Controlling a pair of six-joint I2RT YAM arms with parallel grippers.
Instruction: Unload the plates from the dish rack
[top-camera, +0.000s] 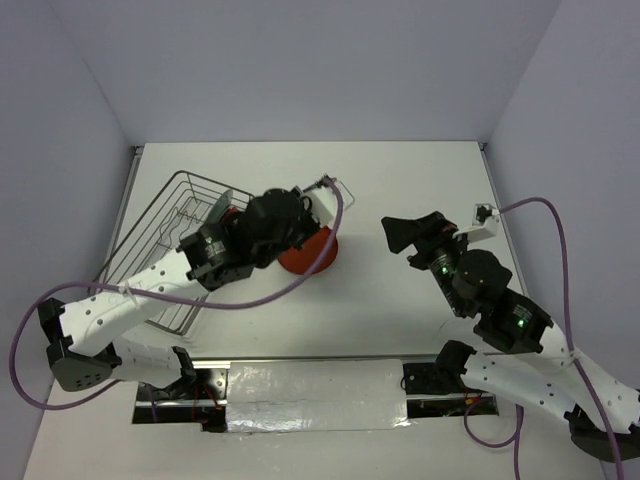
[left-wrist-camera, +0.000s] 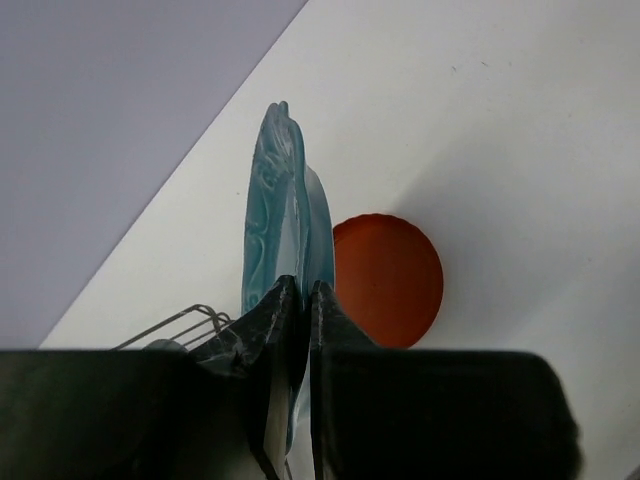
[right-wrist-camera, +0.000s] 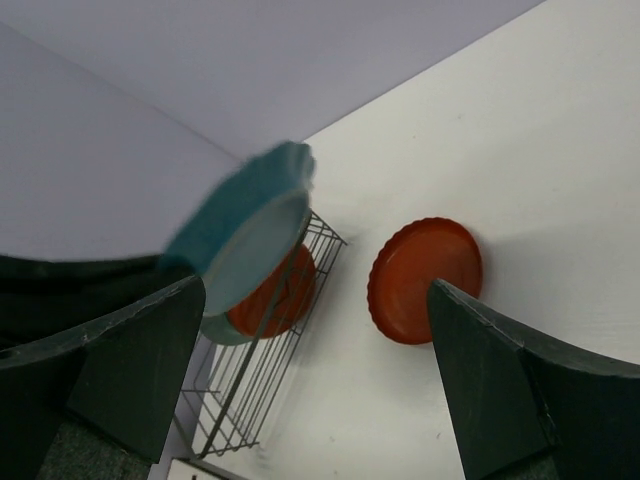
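Two tools differ here. Our left tool (left-wrist-camera: 297, 300) is pressed nearly together, pinching the rim of the scalloped teal round plate (left-wrist-camera: 285, 200), which it holds on edge near the silver wire dish rack (right-wrist-camera: 250, 385). Our right tool (right-wrist-camera: 315, 290) stands spread wide, gripping nothing. We see one small red-orange round plate (right-wrist-camera: 425, 280) flat on the white tabletop (top-camera: 400, 180) and a second red-orange plate (right-wrist-camera: 275, 295) inside the rack.

Scalloped teal plate (right-wrist-camera: 245, 230) tilted on edge, upper left; round red-orange plate (right-wrist-camera: 425, 280) flat, centre-right; second red-orange plate (right-wrist-camera: 275, 290) inside silver wire dish rack (right-wrist-camera: 255, 380), lower left.
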